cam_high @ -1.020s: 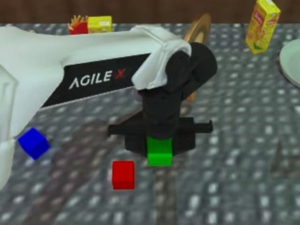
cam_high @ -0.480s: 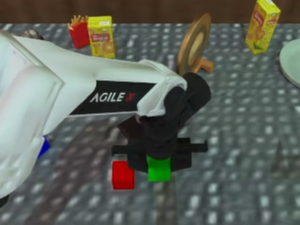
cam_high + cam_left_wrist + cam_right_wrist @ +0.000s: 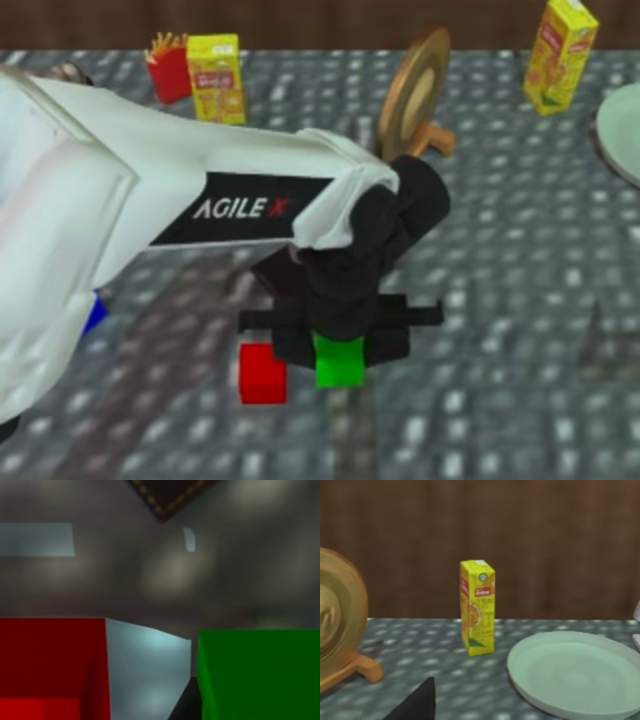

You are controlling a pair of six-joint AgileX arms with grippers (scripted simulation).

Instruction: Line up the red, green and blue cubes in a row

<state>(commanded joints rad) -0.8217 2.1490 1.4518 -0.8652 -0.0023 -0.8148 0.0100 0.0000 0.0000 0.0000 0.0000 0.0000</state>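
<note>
My left gripper (image 3: pixel 338 352) is shut on the green cube (image 3: pixel 339 364), which sits low at the table just right of the red cube (image 3: pixel 262 374), with a narrow gap between them. In the left wrist view the red cube (image 3: pixel 50 665) and the green cube (image 3: pixel 257 675) stand side by side at the same level. Only a sliver of the blue cube (image 3: pixel 95 316) shows at the left, the rest hidden under my left arm. My right arm is parked outside the top view.
At the back stand a red fries carton (image 3: pixel 169 68), a yellow juice carton (image 3: pixel 217 78), a round wooden disc on a stand (image 3: pixel 415 95) and another yellow carton (image 3: pixel 558 55). A pale plate (image 3: pixel 625 130) lies at the right edge.
Over the last second my left arm carried the green cube toward the front and set it level with the red cube, covering most of the blue cube. No motion in the last half second.
</note>
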